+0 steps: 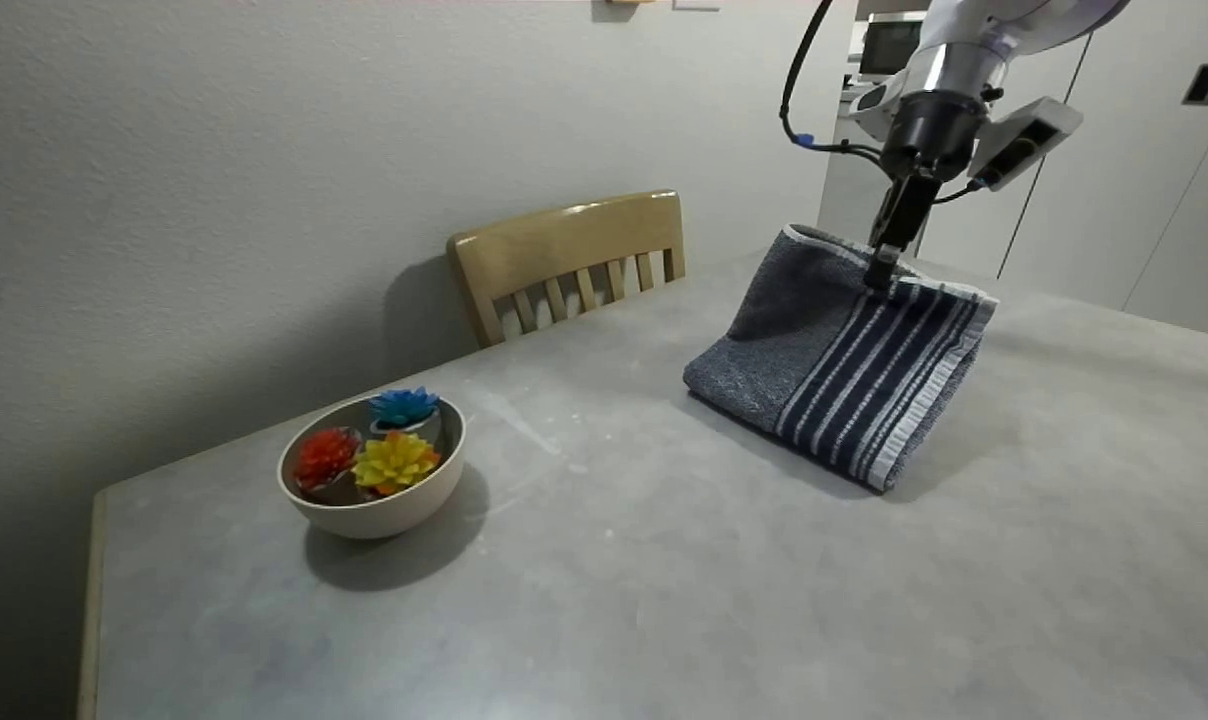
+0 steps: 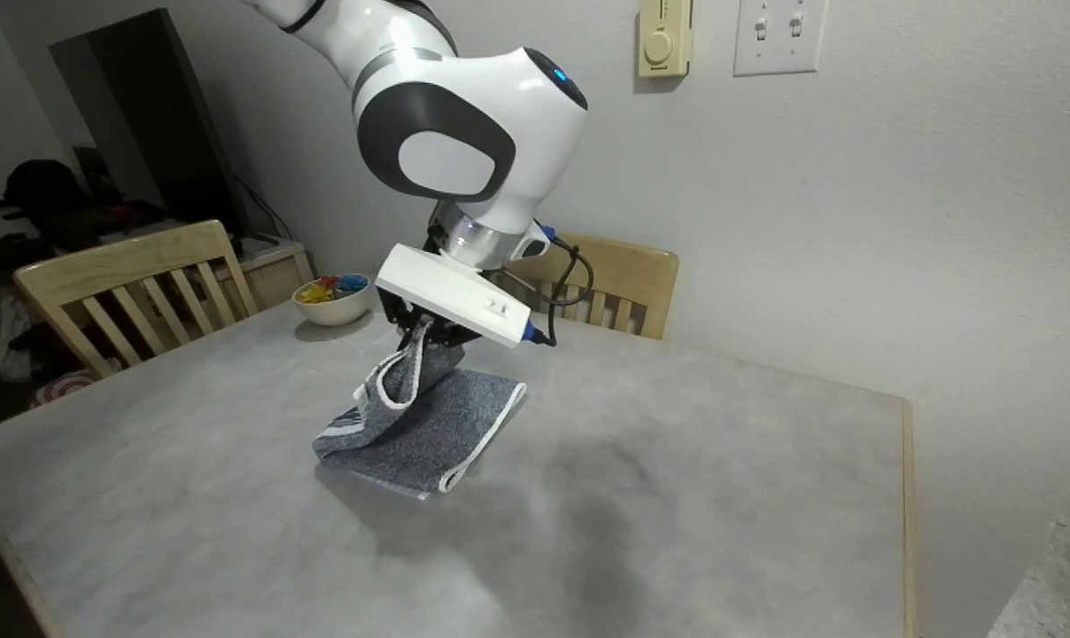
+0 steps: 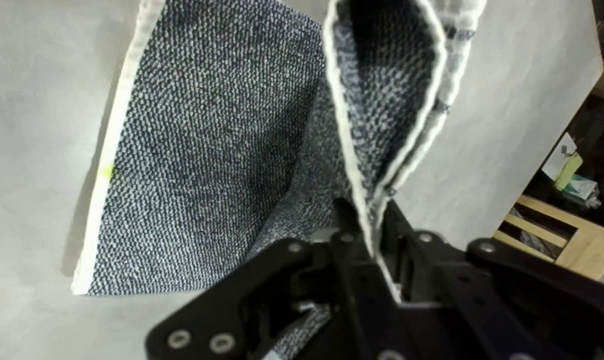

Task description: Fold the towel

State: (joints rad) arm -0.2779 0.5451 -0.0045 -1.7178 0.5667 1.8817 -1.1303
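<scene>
No word, brand or number can be read. In an exterior view, the white housing (image 2: 453, 295) on the robot's wrist (image 2: 480, 241) carries small marks (image 2: 497, 307) toward its right end, too small to make out. In the wrist view, the white, yellow and green items (image 3: 568, 171) at right, beyond the table (image 3: 532, 125), are too blurred for any lettering to be read.

A slatted, light-tan wooden chair (image 1: 569, 236) stands between the grey-topped, wood-edged table (image 1: 624, 610) and a textured, pale-grey wall (image 1: 264, 150).
</scene>
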